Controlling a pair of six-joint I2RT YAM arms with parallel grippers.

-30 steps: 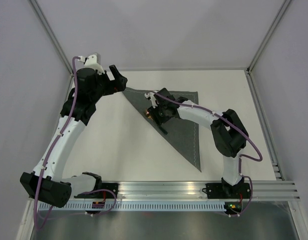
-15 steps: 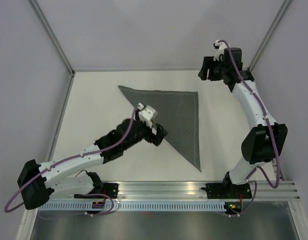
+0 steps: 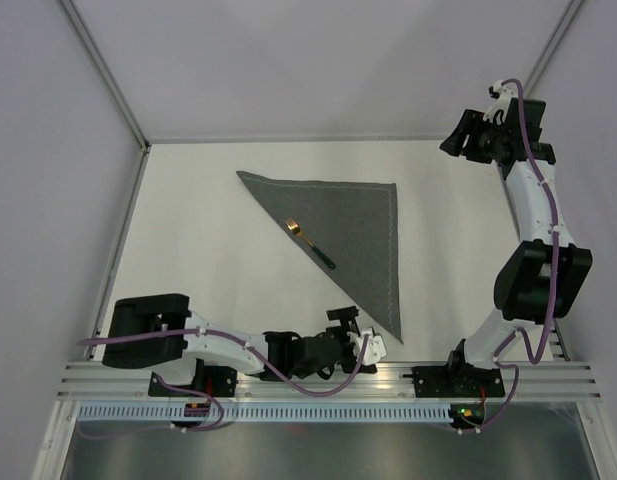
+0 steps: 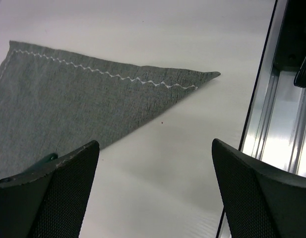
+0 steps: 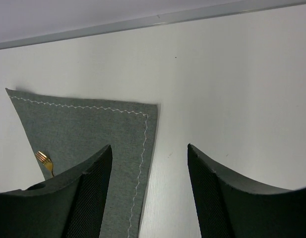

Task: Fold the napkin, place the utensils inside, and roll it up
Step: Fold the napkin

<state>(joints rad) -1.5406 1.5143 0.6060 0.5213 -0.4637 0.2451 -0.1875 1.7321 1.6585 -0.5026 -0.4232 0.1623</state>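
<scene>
The dark grey napkin [image 3: 358, 225] lies folded into a triangle on the white table. One utensil, a small fork [image 3: 308, 241] with a gold head and a dark handle, lies on it near the folded diagonal edge. My left gripper [image 3: 362, 337] is open and empty, low over the table by the napkin's near tip [image 4: 207, 76]. In the left wrist view the fork's handle end [image 4: 45, 160] peeks out beside the left finger. My right gripper [image 3: 458, 140] is open and empty, raised at the back right. Its wrist view shows the napkin [image 5: 93, 129] and the fork head [image 5: 42, 157].
An aluminium rail [image 3: 388, 375] runs along the near table edge, close to the left gripper [image 4: 279, 124]. Grey walls enclose the table on the back and both sides. The right arm's elbow [image 3: 538, 275] stands over the right side of the table.
A second ago the right gripper was at the fork on the napkin; it has lifted to the back right. The left arm swung from back left down to the napkin's near tip.
</scene>
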